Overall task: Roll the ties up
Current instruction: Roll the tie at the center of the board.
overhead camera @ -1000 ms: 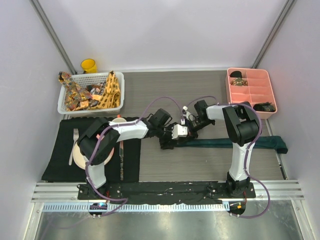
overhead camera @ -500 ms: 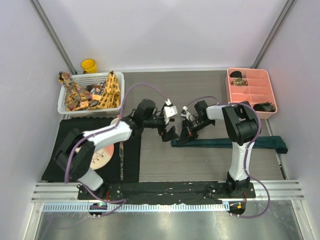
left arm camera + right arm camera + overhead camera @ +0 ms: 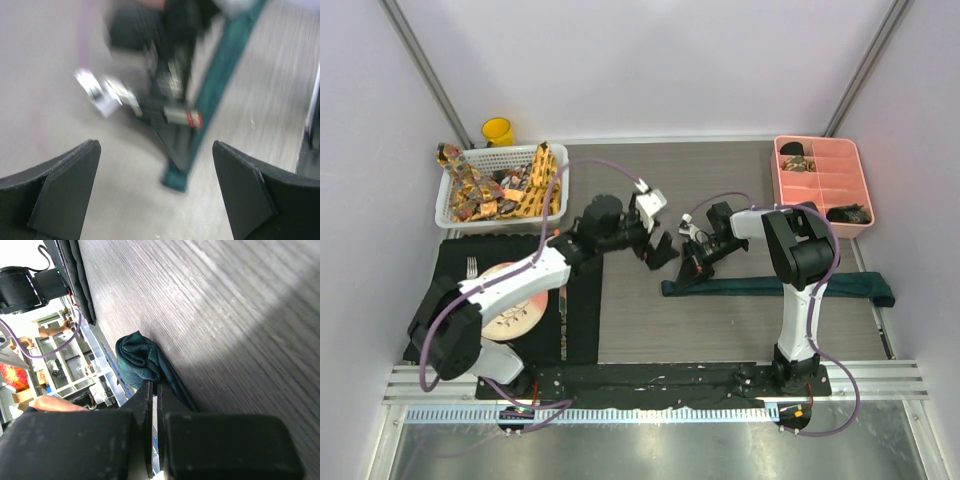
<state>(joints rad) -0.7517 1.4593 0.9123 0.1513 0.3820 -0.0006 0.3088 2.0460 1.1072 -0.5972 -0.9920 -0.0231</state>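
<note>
Grey wood-grain counter (image 3: 720, 180) between white walls: you are at the opening step of rolling the teal tie (image 3: 790, 286), which lies flat and unrolled across the right half. It runs from just below the 2 tools out to the right edge, where its far end sits bunched. Your right tool (image 3: 690, 270) is clenched, its tips down on the cloth close to the tie's left end and, by the look of the wrist view, pinching it. Your left tool (image 3: 658, 250) hangs wide open and empty just beside it, above the counter and clear of the tie. The patterned packets (image 3: 535, 185) lie heaped in the white basket (image 3: 448, 212) at the far left. The pink tray (image 3: 825, 185) at the far right holds small dark bundles in 2 compartments, too small to name. Judged from this, the first turn of the roll is not yet made. The next move calls for the left tool to come down on the free end beside the pinch, close on the tip and turn it over toward the right so that a tight core forms. Thin cloth like this will likely spring flat, so 1 tool should hold the core while the other regrips.
</note>
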